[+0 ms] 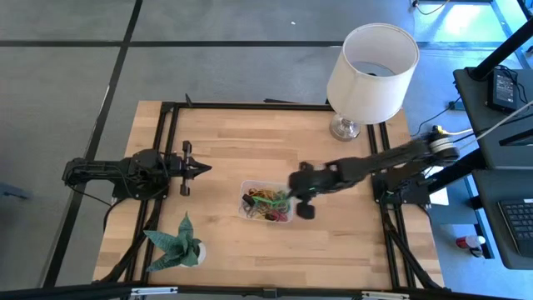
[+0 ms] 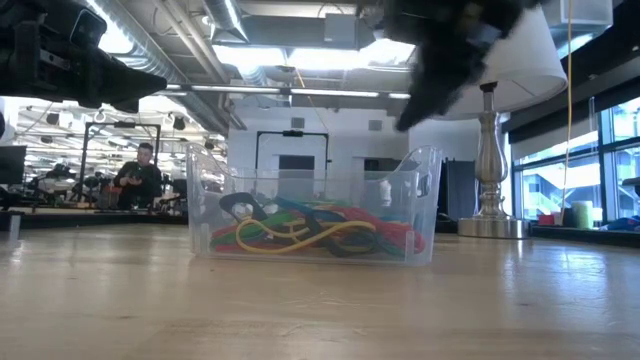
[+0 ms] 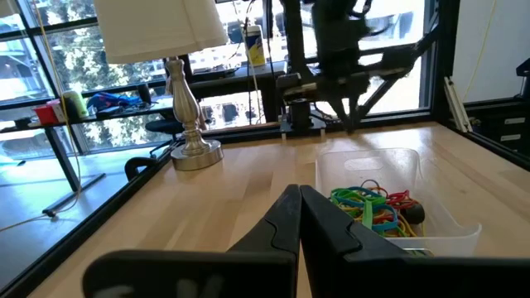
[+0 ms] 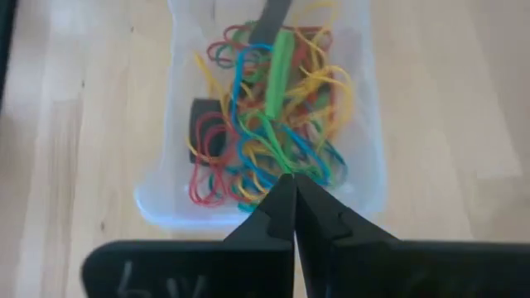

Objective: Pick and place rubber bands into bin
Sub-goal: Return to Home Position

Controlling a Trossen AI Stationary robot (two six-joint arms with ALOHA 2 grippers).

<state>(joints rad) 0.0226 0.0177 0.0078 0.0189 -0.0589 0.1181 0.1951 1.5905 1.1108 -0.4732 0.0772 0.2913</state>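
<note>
The clear bin (image 1: 246, 188) stands on the wooden table near its middle. It holds a tangle of red, green, yellow, blue and black rubber bands (image 4: 265, 132), also seen through its wall in the low view (image 2: 310, 232). My right gripper (image 4: 291, 178) is shut and hangs above the bin's right end (image 1: 287, 198), well clear of its rim in the low view (image 2: 408, 122), with nothing hanging from it. My left gripper (image 1: 206, 168) waits shut and level left of the bin, its fingers (image 3: 296, 192) pointing at it.
A white-shaded lamp (image 1: 371, 62) on a metal foot stands at the far right corner. A green folded-paper plant (image 1: 179, 246) sits at the near left. Black frame rails (image 1: 166, 150) run along the table's edges. A person (image 2: 140, 170) sits far off in the room behind.
</note>
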